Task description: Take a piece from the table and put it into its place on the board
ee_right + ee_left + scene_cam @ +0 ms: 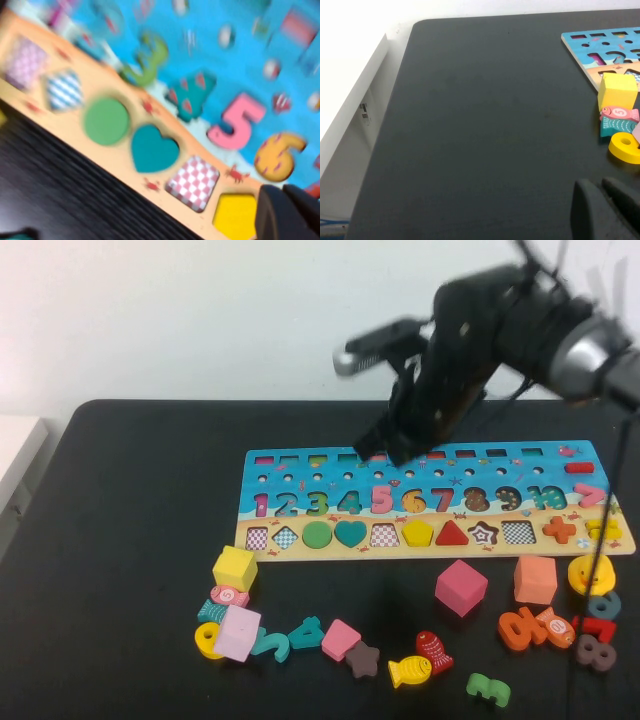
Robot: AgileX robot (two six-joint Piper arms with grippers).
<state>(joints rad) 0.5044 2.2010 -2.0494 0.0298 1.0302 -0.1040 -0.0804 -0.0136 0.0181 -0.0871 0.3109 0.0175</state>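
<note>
The yellow pentagon piece (pixel 417 532) (pixel 235 215) lies flat in its place on the sandy strip of the blue board (pixel 300 475) (pixel 210 40). It sits between a checkered recess (pixel 193 182) and a red triangle (pixel 452 533), and it hides the recess pattern. My right gripper (pixel 385 452) (pixel 282 192) hangs shut well above the board beside the piece, holding nothing. My left gripper (pixel 600 187) is well above the black table (pixel 120 500) left of the board, its fingers together and empty. The left arm is outside the high view.
Loose pieces lie in front of the board: a yellow cube (pixel 234 568) (pixel 617 91), a pink cube (pixel 461 586), an orange cube (pixel 535 579), a yellow fish (pixel 409 671) and several numbers. A white ledge (pixel 15 450) borders the table's left edge.
</note>
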